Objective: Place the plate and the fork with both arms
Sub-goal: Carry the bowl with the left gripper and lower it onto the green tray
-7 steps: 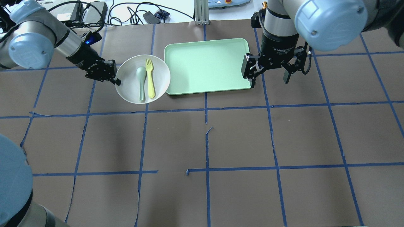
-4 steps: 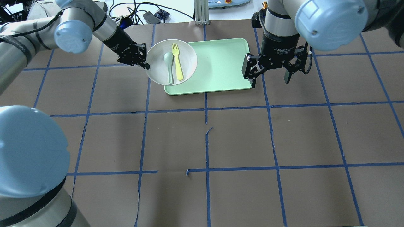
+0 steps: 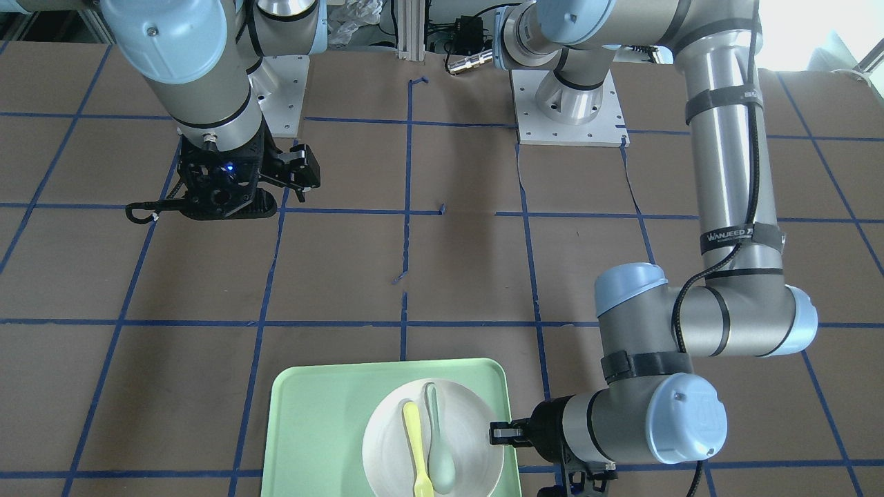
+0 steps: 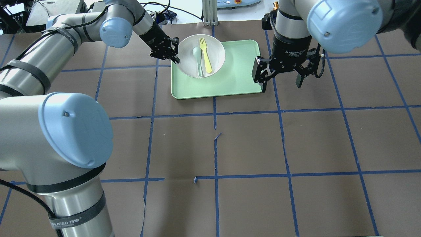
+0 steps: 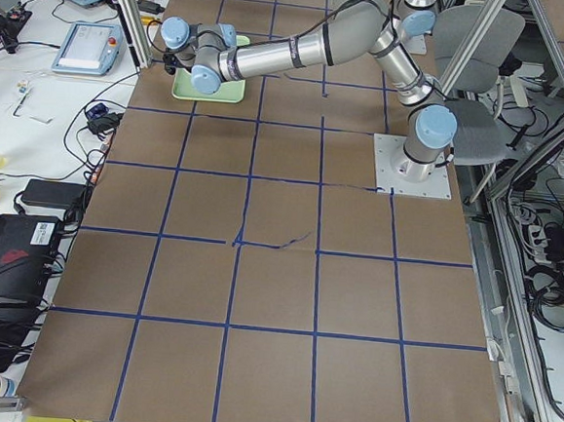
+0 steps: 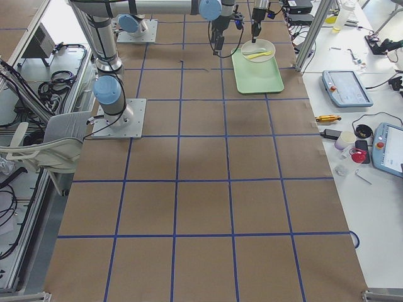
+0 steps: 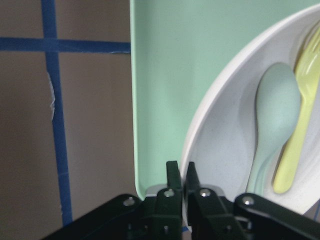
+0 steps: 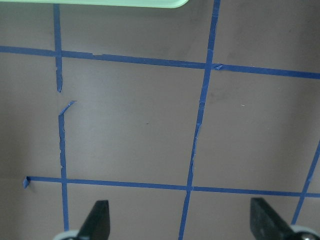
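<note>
Nearest the robot: brown paper table covering [image 4: 250, 148], gridded with blue tape.

Further out: pale green rectangular tray [image 4: 230, 82], long side toward the robot.

Just beside the tray's right edge: black two-finger right gripper [image 4: 281, 84], pointing down, jaws spread wide with nothing between them. Both fingers above the paper.

Over the tray's far left part: round off-white matte plate [image 4: 187, 54]. Overlaps the tray's far edge in the overhead view, so probably held a little above it. Contact not decidable.

In the plate, close against each other: slim pale yellow plastic fork [image 4: 206, 56], tines pointing away from the robot, and grey-green spoon [image 4: 198, 61] to its left.

At the plate's left rim: black left gripper [image 4: 174, 56], fingers [image 7: 173, 180] pinched tight on the rim, one on either side.

Step in hand, by judgement: setting the plate down on the tray.

- Next move calls for lowering it level, to keep fork and spoon from sliding.
- Then bringing it fully inside the tray's rim, letting go and backing off to the left.
- After that, likely work for the right gripper: taking the fork out of the plate with a narrow pinch on the handle, without catching the spoon.
</note>
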{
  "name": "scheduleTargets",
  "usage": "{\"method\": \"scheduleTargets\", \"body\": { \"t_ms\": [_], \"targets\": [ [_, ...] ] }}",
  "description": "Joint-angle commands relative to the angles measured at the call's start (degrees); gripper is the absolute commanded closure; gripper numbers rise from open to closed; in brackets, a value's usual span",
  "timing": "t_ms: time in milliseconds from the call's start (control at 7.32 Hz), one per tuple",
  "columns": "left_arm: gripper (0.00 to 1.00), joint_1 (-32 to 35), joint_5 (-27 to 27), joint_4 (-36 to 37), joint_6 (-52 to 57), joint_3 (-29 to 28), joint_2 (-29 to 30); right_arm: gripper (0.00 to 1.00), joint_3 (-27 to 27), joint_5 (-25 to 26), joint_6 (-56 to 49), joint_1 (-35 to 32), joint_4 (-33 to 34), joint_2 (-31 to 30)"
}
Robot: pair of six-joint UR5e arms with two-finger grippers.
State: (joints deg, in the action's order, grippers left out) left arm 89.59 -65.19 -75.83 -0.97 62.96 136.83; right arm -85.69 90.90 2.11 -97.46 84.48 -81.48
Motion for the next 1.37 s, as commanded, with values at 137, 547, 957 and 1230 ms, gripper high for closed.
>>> {"method": "scheduleTargets", "body": {
  "t_ms": [137,547,957,1230],
  "targets": [
    [1.00,2.42,0.06,0.77,-0.09,-0.82,2.30,0.00,0.08,-0.02,0.00,-0.01,0.25,0.00],
    [1.00,3.22,-0.11,1.21,1.49,-0.47,3.26,0.00,0.08,-0.02,0.00,-0.01,1.39,0.00],
    [0.03,3.66,-0.55,8.31,2.55,4.26,1.43,0.00,0.78,-0.29,-0.09,-0.01,4.88,0.09],
    [0.00,3.05,-2.03,7.37,2.11,5.07,-2.43,0.00,0.96,-0.02,-0.53,-0.01,7.52,0.87]
  ]
}}
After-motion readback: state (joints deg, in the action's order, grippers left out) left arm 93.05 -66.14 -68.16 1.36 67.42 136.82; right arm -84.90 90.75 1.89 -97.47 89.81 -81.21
